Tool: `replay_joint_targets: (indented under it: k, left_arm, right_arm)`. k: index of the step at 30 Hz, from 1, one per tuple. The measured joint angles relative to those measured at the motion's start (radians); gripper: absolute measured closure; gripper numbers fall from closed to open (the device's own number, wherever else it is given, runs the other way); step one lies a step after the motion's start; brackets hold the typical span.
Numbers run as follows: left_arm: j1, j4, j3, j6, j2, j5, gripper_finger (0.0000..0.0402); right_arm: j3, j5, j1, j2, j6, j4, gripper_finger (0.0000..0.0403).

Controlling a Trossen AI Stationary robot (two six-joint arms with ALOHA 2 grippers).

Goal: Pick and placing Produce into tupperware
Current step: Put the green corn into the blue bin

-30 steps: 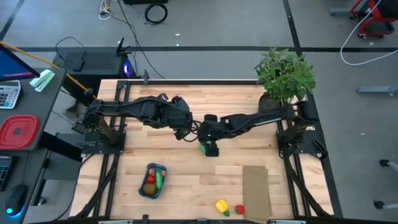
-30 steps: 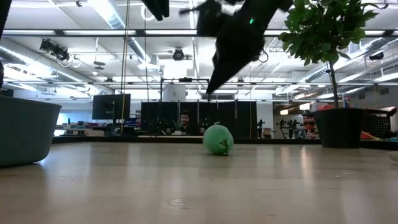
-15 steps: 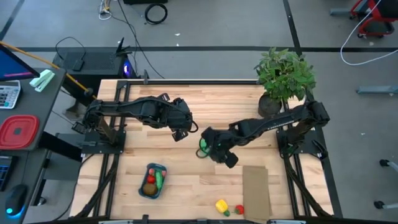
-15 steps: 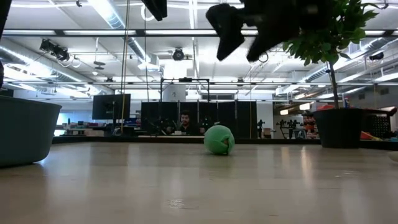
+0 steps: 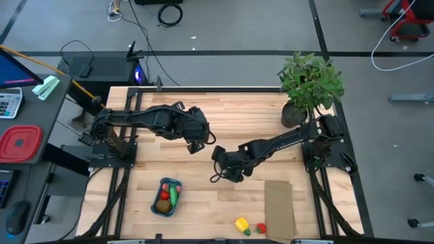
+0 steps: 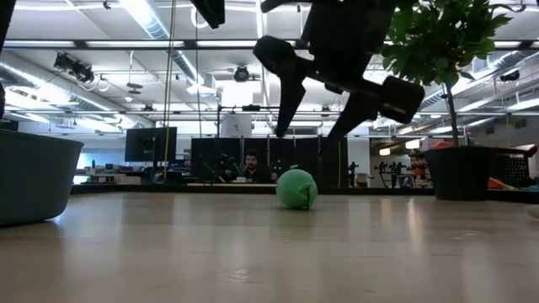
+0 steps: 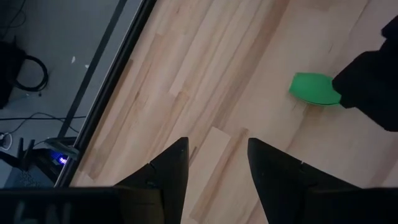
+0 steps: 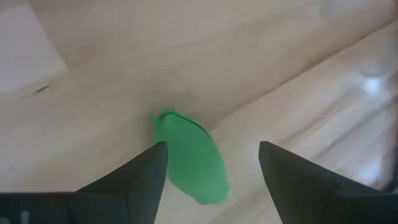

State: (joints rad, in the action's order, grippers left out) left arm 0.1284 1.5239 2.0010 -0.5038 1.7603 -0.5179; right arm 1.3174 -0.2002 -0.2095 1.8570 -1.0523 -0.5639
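Observation:
A green round produce piece point(image 6: 296, 188) rests on the table near its middle. It also shows between the fingers in the right wrist view point(image 8: 189, 158). My right gripper point(image 6: 307, 126) hangs open just above it, fingers pointing down, touching nothing. From above my right gripper point(image 5: 222, 166) hides the piece. My left gripper point(image 5: 197, 143) waits open a little farther back and left; its wrist view shows the green piece point(image 7: 314, 89) beside the right arm. The teal tupperware point(image 5: 167, 197) sits near the left front, with red, green and brown pieces inside.
A yellow piece point(image 5: 241, 224) and a small red piece point(image 5: 261, 228) lie by the near edge. A flat brown cardboard rectangle point(image 5: 279, 209) lies at the right front. A potted plant point(image 5: 309, 82) stands at the far right corner. Bare wood lies between tupperware and gripper.
My right gripper has swung a little toward the near edge, turned about its wrist and come lower, so its open fingers now point down over the green piece. The green piece has stayed where it was.

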Motion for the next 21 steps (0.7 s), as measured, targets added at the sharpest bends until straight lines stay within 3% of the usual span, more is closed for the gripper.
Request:
replay_joint_targets:
  k: [21]
  left_arm:
    - [0.000,-0.007,0.000,-0.008,0.000,0.002,0.0230]
  right_arm:
    - [0.000,-0.008,0.059,0.046,-0.162,-0.027,0.0140]
